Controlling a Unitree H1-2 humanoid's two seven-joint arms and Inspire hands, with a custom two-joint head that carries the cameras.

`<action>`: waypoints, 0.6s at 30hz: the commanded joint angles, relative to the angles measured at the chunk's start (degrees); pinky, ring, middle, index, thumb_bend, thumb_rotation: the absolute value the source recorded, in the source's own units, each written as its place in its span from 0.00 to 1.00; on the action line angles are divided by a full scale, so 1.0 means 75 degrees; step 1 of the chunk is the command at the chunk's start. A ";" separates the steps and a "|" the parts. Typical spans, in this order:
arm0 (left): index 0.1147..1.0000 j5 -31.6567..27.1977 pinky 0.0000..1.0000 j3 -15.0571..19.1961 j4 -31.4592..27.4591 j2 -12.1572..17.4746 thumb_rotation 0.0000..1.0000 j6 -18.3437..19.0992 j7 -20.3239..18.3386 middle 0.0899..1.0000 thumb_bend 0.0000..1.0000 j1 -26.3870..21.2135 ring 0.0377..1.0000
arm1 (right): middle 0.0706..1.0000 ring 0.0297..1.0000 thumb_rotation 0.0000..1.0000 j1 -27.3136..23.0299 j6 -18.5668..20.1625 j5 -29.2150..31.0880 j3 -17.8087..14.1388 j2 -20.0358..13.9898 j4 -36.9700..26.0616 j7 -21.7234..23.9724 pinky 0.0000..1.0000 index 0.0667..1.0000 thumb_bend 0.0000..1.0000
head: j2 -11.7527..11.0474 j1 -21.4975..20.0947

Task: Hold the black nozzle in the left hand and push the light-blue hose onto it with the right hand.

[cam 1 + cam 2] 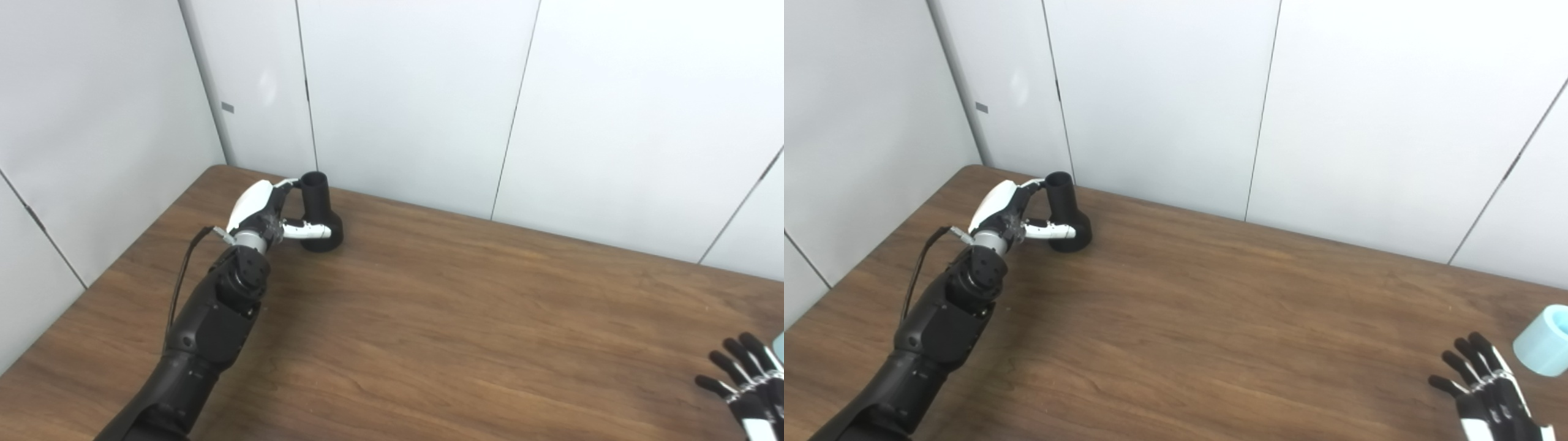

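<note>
The black nozzle point(320, 214) stands upright on its wide base at the back left of the wooden table point(465, 318). My left hand point(263, 211) reaches around it from the left. Its thumb point(309, 231) lies straight across the front of the base, and the other fingers point(291, 182) touch the neck near the rim. The nozzle still rests on the table. The light-blue hose point(1543, 340), a short pale tube, lies at the right edge. My right hand point(1485, 392) is open just left of it and nearer to me, fingers spread, not touching it.
White wall panels point(416, 104) close off the back and left sides of the table, close behind the nozzle. A black cable point(184, 269) loops off the left wrist. The table's left edge runs diagonally beside the left arm.
</note>
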 commanded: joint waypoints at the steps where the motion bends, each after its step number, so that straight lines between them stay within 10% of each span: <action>1: 0.84 -0.0027 1.00 0.0011 -0.0150 0.0145 0.33 -0.0175 0.0089 0.88 0.97 -0.0405 0.98 | 0.86 0.82 0.68 0.0578 -0.0165 -0.0123 0.0112 0.0229 0.0882 -0.0149 0.67 0.86 0.55 | 0.0007 -0.0002; 18: 0.72 0.0306 0.85 -0.0412 -0.0246 0.0241 0.27 0.0193 0.0041 0.79 0.89 -0.0503 0.88 | 0.86 0.81 0.63 0.0612 -0.0109 -0.0310 0.0111 0.0198 0.0737 -0.0309 0.64 0.84 0.57 | 0.0104 -0.0010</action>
